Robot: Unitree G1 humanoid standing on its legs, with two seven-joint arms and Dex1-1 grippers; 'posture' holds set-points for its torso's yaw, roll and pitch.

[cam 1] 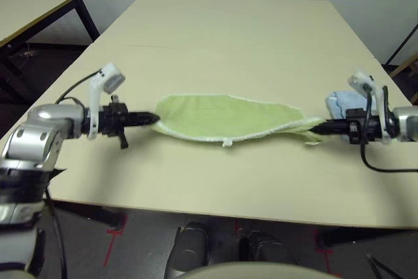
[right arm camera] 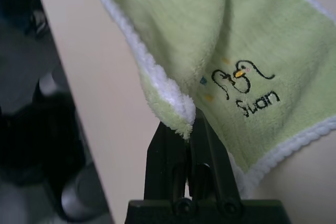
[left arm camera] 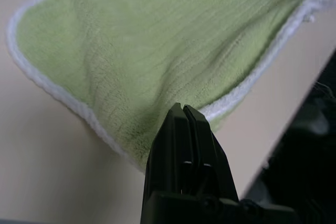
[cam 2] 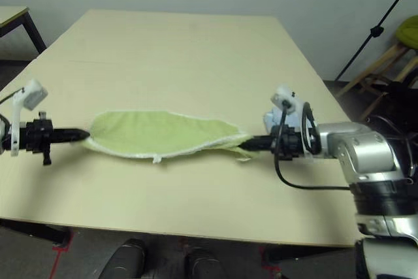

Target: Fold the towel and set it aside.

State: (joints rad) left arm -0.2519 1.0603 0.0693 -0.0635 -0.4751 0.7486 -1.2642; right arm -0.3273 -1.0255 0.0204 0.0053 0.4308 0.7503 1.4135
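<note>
The lime-green towel [cam 1: 225, 117] with white stitched edging hangs stretched between my two grippers, sagging onto the table in the middle. A small white loop [cam 1: 227, 143] dangles from its near edge. My left gripper [cam 1: 154, 119] is shut on the towel's left end, and its fingers [left arm camera: 182, 129] pinch the cloth. At the towel's right end my right gripper [cam 1: 320, 124] is shut on a corner, close to an embroidered bird mark [right arm camera: 239, 77].
A light-blue cloth [cam 1: 344, 103] lies on the beige table [cam 1: 222, 37] just behind my right gripper. Another table [cam 1: 32, 8] stands at the far left. A tripod and wooden stool [cam 2: 379, 63] stand off the table's right side.
</note>
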